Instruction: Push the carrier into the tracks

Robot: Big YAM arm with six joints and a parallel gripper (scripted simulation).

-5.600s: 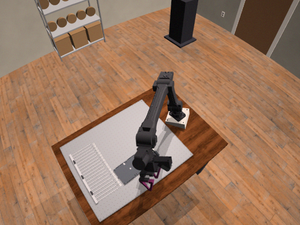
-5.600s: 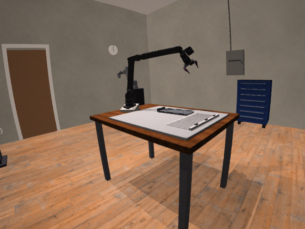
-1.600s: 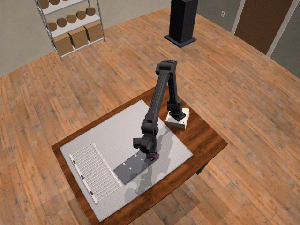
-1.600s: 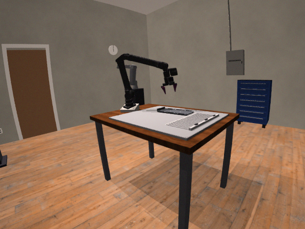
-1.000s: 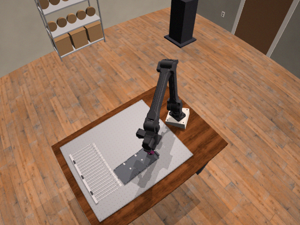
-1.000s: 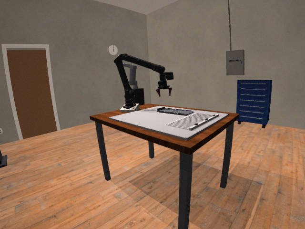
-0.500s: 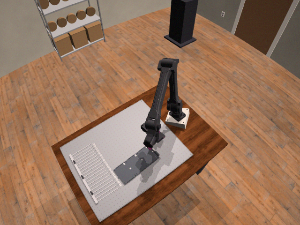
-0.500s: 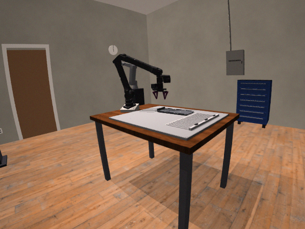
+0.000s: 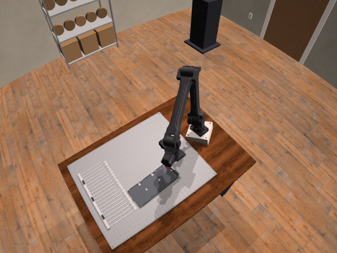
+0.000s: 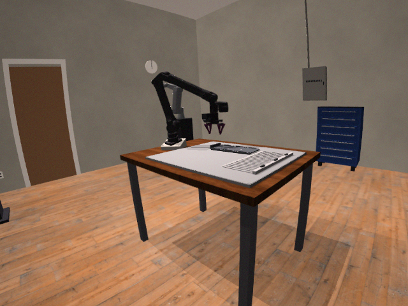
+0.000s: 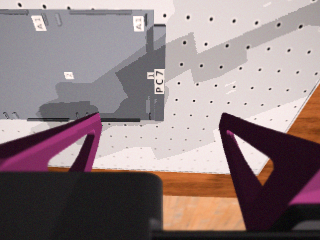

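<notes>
Carrier PC7 is a flat dark grey plate lying on the white perforated mat, and it also shows in the exterior view. Its far end is at the number tiles in front of the rails. Its handle end, labelled PC7, points toward the arm's base. My gripper hangs open and empty above the handle end, well clear of the table in the exterior view. In the wrist view my purple fingers stand wide apart, with the carrier at upper left. The lamp on the stop bar behind the carrier's tracks looks dark.
The stop bar closes the far end of the rails and carries two more dark lamps. The arm's base stands at the table's back corner. The mat's edge and the wooden table edge lie close behind my fingers.
</notes>
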